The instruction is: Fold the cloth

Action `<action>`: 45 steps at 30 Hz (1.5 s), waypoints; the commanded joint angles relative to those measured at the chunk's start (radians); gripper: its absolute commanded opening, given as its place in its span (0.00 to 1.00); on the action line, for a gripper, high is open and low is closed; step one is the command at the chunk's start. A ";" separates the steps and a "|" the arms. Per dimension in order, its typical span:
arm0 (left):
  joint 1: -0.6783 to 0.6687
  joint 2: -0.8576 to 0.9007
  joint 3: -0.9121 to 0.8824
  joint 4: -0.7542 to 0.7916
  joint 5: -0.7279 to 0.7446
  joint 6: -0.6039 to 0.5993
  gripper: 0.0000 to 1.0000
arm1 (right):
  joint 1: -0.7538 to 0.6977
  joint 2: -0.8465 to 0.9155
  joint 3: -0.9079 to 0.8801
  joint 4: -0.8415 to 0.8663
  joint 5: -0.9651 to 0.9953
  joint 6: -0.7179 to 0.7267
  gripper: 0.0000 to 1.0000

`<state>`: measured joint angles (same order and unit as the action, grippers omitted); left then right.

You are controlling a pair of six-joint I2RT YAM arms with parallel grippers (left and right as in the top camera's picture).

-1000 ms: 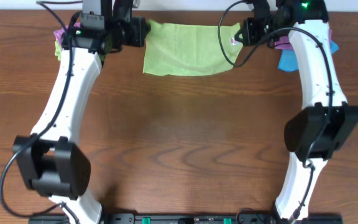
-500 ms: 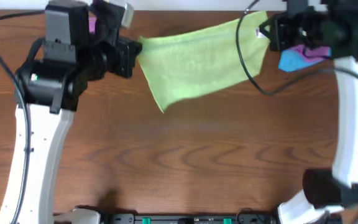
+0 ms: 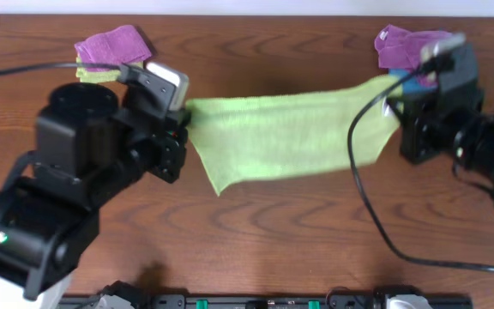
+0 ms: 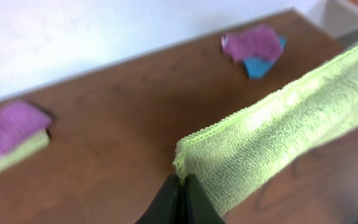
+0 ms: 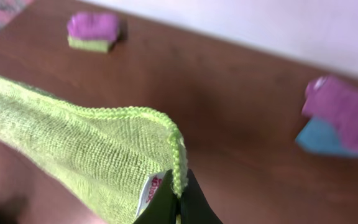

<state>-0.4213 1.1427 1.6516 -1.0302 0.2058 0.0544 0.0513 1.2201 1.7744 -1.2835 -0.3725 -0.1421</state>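
Note:
The lime-green cloth (image 3: 286, 136) hangs stretched in the air between my two grippers, high above the wooden table. My left gripper (image 3: 183, 127) is shut on its left corner; the left wrist view shows the jaws (image 4: 180, 185) pinching the cloth's edge (image 4: 272, 137). My right gripper (image 3: 394, 105) is shut on the right corner. The right wrist view shows those jaws (image 5: 179, 190) clamped on the hem of the cloth (image 5: 86, 140), next to the white tag (image 5: 151, 186). The lower edge of the cloth sags toward the left.
A purple towel on a pale yellow-green folded towel (image 3: 110, 47) lies at the back left of the table (image 3: 273, 232). A purple towel (image 3: 406, 45) over a blue one (image 3: 414, 81) lies at the back right, partly behind my right arm.
Both arms have risen toward the camera and come forward, lifting the cloth off the back of the table. The cloth now hangs in the air, stretched between the two grippers.

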 commanded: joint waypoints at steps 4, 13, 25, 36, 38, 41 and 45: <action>-0.062 -0.022 -0.111 -0.019 -0.058 -0.094 0.06 | 0.042 -0.080 -0.130 -0.062 0.092 0.025 0.02; -0.105 -0.220 -0.227 -0.035 -0.166 -0.169 0.06 | 0.077 -0.218 -0.164 -0.121 0.136 0.087 0.02; -0.105 -0.203 -0.339 -0.007 -0.178 -0.239 0.06 | 0.077 -0.218 -0.365 -0.092 0.091 0.105 0.02; -0.103 0.038 -0.367 0.092 -0.217 -0.234 0.06 | 0.077 -0.090 -0.571 0.139 0.042 0.145 0.01; -0.102 0.075 -0.367 0.115 -0.216 -0.235 0.06 | 0.077 -0.056 -0.578 0.172 0.042 0.145 0.02; -0.098 0.123 -0.367 0.138 -0.217 -0.238 0.06 | 0.077 0.013 -0.578 0.214 0.042 0.145 0.02; -0.064 0.164 -0.367 0.170 -0.217 -0.250 0.06 | 0.076 0.086 -0.578 0.283 0.042 0.145 0.02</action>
<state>-0.5072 1.2907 1.2884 -0.8703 0.0139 -0.1841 0.1303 1.2789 1.2007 -1.0180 -0.3248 -0.0101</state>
